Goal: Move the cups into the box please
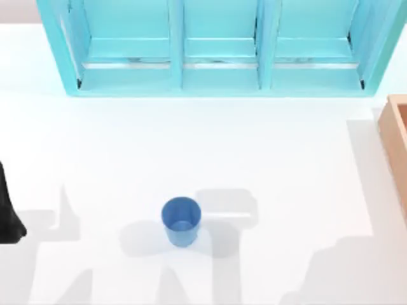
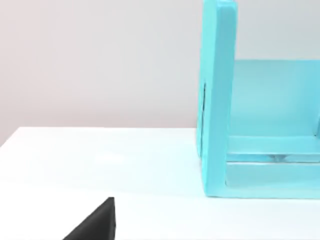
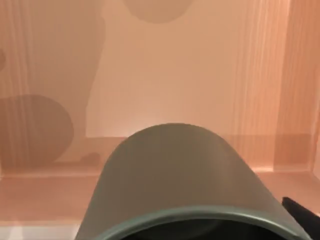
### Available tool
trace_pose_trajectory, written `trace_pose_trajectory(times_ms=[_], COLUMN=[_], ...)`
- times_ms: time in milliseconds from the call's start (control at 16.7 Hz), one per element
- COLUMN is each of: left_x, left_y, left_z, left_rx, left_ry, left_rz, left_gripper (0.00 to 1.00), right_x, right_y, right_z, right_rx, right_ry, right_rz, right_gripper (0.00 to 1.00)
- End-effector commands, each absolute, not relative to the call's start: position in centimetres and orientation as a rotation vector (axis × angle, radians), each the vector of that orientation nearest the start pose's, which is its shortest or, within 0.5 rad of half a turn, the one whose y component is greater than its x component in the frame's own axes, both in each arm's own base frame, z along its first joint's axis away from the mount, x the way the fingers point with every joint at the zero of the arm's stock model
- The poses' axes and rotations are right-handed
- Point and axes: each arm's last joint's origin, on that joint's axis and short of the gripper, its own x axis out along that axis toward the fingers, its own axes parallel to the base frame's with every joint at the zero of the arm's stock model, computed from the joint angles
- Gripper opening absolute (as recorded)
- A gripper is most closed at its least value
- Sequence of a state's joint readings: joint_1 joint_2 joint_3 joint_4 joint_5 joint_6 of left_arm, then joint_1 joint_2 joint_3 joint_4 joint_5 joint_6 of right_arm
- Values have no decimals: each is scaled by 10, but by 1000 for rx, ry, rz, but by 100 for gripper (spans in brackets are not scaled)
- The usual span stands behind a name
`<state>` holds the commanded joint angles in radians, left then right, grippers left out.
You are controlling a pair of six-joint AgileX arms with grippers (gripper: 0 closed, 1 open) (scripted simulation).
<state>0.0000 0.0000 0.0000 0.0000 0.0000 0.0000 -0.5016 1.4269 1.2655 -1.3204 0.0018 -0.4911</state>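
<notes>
The medium blue cup stands upright on the white table, front of centre, with no gripper near it. The dark olive-grey cup hangs close under the right wrist camera, above the floor of the tan wooden box, and casts shadows on the box's floor. A dark fingertip of my right gripper shows beside the cup's rim, and the gripper holds the cup. In the top view the box is at the table's right edge, partly in view. My left arm sits parked at the left edge.
A large light-blue shelf unit with three compartments runs along the back of the table; its side wall stands ahead of the left wrist. One dark finger of the left gripper shows in the left wrist view.
</notes>
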Motion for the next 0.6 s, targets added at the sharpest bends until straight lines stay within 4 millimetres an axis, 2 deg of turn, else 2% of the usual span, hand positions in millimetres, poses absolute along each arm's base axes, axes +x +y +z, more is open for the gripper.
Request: trace_pose_trajectory(times_ms=[120, 420, 600], left_x=[106, 106, 106], left_y=[-1, -1, -1], left_z=[160, 160, 160], left_rx=[0, 0, 0], left_ry=[0, 0, 0], left_rz=[0, 0, 0], left_gripper=[100, 100, 100], right_x=[206, 207, 208], right_y=[-121, -121, -120], right_z=[282, 280, 263], right_rx=[-29, -31, -27], right_ry=[1492, 1494, 1494], right_rz=[-45, -42, -44], right_gripper=[0, 0, 0])
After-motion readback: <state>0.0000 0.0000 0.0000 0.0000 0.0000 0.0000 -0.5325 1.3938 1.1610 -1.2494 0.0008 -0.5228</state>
